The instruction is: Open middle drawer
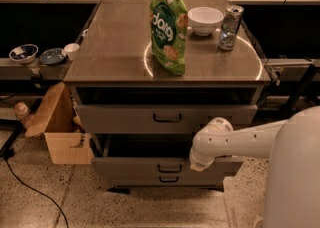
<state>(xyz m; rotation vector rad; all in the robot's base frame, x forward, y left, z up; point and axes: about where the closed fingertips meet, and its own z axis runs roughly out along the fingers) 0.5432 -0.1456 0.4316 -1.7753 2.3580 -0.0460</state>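
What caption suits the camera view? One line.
Gripper at the open middle drawer, right of its handle; bag, bowl and can above.

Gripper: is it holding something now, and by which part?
Yes. The gripper is holding the middle drawer, by the front panel's top edge, right of the loop handle.

Hand [196, 165] at middle drawer [134, 167] front

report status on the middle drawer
Pincer at front of wide grey metal middle drawer, right of its dark loop handle. Drawer partly out. Brown cardboard box left, apart from it.
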